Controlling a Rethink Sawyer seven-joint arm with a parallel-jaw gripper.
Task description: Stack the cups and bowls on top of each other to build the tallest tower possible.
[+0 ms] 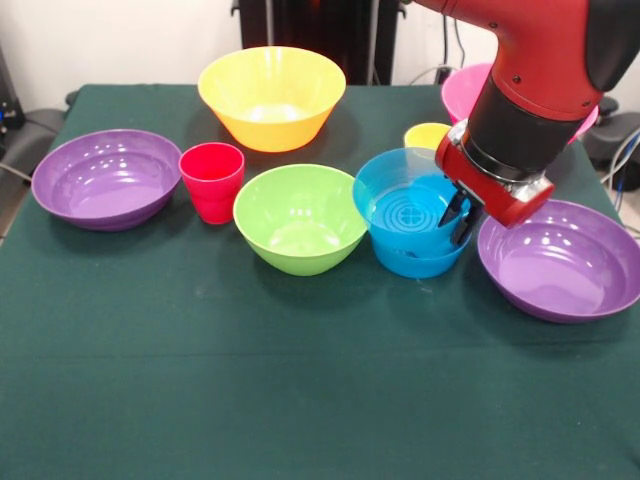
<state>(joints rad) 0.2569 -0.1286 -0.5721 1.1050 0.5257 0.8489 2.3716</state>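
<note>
Gripper [460,215] down at the right rim of the two nested blue bowls [410,225], black fingertips straddling the wall; gripper closed on it. Glossy smooth plastic, round, ringed base inside. Lime green bowl [299,217] just left, ridged red cup [212,181] beyond it. Wide shallow purple bowl [560,260] just right, on the green cloth table [300,380].

A robot lab – a red arm [540,80] over a green-covered desk [300,380], loose cables [620,160] by a plain white wall [120,40].
</note>
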